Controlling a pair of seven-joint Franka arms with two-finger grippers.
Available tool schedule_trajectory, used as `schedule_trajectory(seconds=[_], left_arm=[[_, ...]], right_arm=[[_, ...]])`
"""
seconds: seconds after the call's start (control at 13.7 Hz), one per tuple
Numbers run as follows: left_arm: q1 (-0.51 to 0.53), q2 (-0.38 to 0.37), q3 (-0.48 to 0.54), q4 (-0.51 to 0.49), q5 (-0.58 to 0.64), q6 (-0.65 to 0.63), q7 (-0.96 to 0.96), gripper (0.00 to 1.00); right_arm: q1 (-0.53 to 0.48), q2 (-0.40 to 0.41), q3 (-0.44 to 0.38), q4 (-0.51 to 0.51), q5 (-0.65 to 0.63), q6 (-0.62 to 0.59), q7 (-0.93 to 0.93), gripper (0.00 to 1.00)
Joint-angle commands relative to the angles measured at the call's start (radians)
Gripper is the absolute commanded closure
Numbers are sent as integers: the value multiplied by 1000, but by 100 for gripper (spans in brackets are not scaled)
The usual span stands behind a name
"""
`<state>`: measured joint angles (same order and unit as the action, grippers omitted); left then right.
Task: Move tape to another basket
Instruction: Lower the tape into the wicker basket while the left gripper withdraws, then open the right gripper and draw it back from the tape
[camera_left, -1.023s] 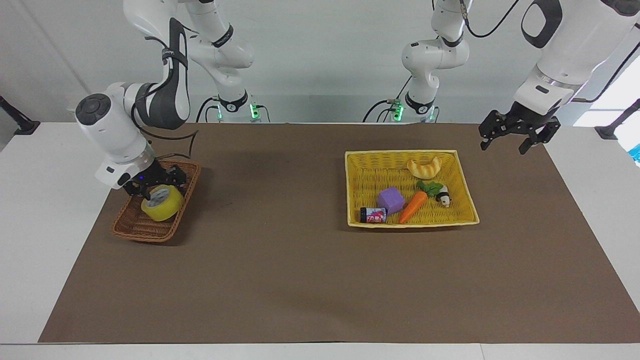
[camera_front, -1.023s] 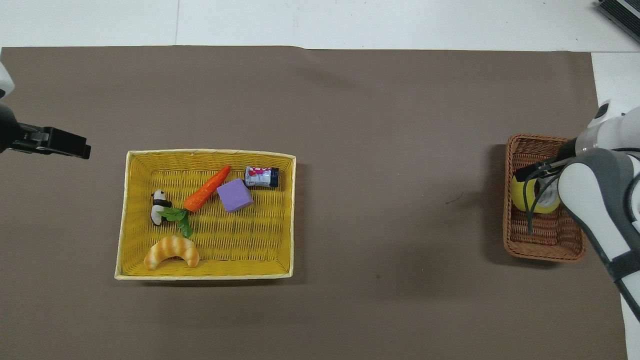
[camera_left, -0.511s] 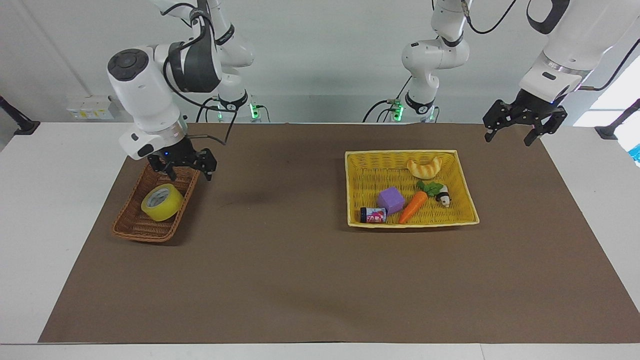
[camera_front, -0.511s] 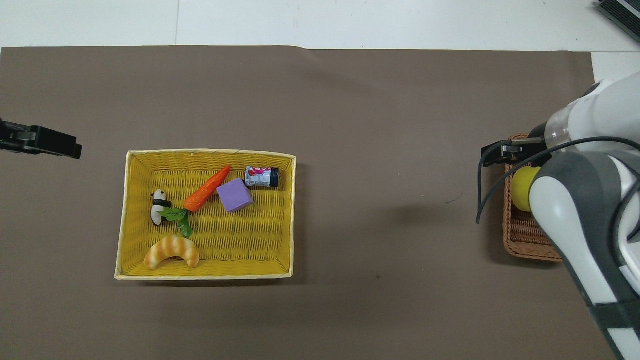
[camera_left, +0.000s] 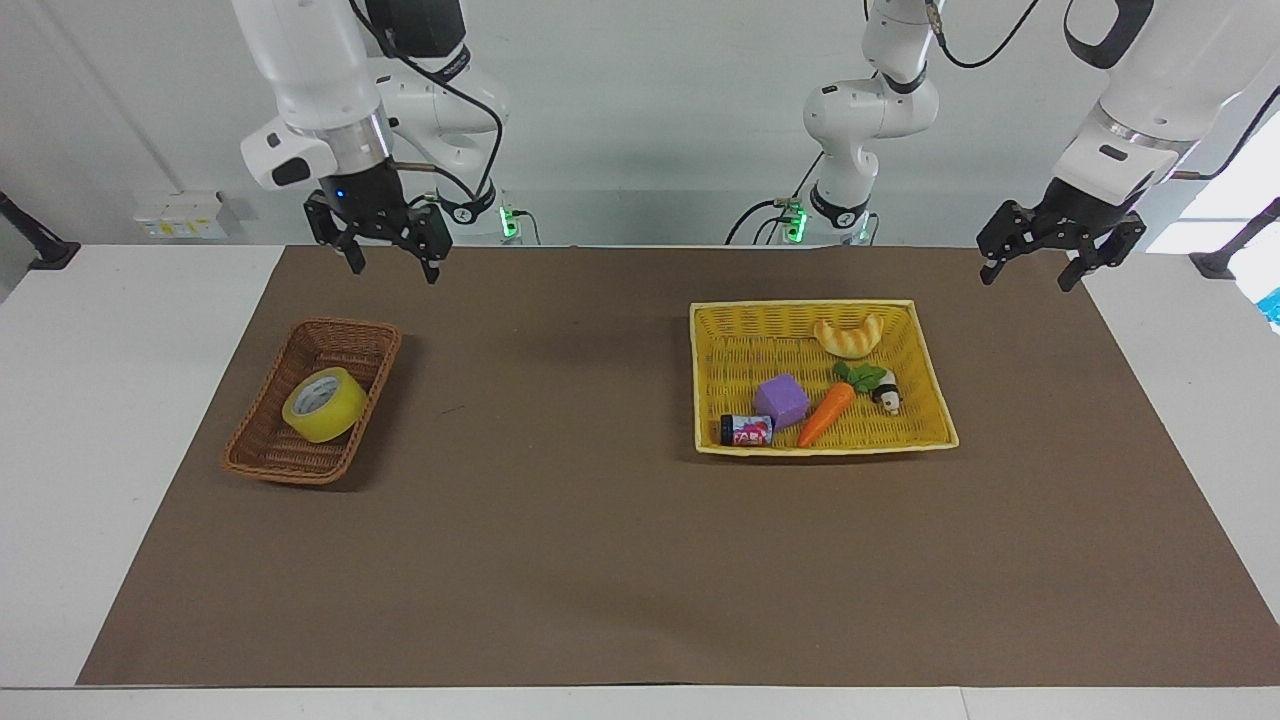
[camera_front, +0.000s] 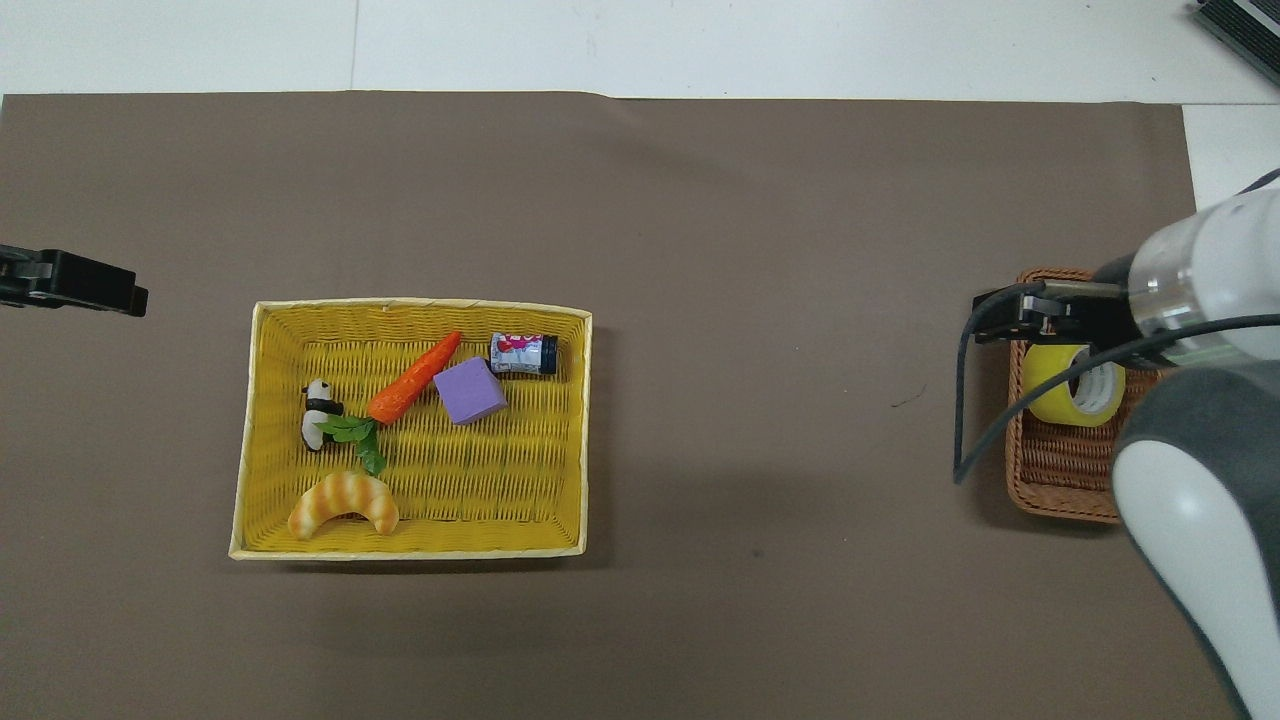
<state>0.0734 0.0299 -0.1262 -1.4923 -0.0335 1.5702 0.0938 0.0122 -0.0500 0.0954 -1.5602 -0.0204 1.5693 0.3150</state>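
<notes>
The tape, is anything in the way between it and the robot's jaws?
Nothing visible is. The tape lies in the brown wicker basket, uncovered. The right gripper hangs near the basket, jaws open and empty. The left gripper waits over the left arm's end of the table, open.

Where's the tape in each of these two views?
Facing view: the tape lies in the wicker basket, mid-left in the picture.
Overhead view: the tape is at the right edge, partly under the right arm.
Shared landmark: the yellow basket toward the left arm's end.
</notes>
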Motion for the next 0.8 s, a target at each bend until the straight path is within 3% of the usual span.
schedule_trajectory(seconds=[0.0, 0.37, 0.58, 0.73], left_arm=[[9, -11, -6, -3, 9, -18, 3, 0], [9, -11, -6, -5, 9, -19, 3, 0], [11, -11, -6, -3, 9, -18, 3, 0], [11, -11, -6, -3, 9, -19, 3, 0]], right_arm=[[-38, -17, -16, 69, -1, -83, 6, 0], [-32, -140, -31, -90, 45, -100, -5, 0], [-31, -122, -25, -77, 22, -55, -84, 0], [-38, -59, -26, 18, -16, -105, -161, 0]])
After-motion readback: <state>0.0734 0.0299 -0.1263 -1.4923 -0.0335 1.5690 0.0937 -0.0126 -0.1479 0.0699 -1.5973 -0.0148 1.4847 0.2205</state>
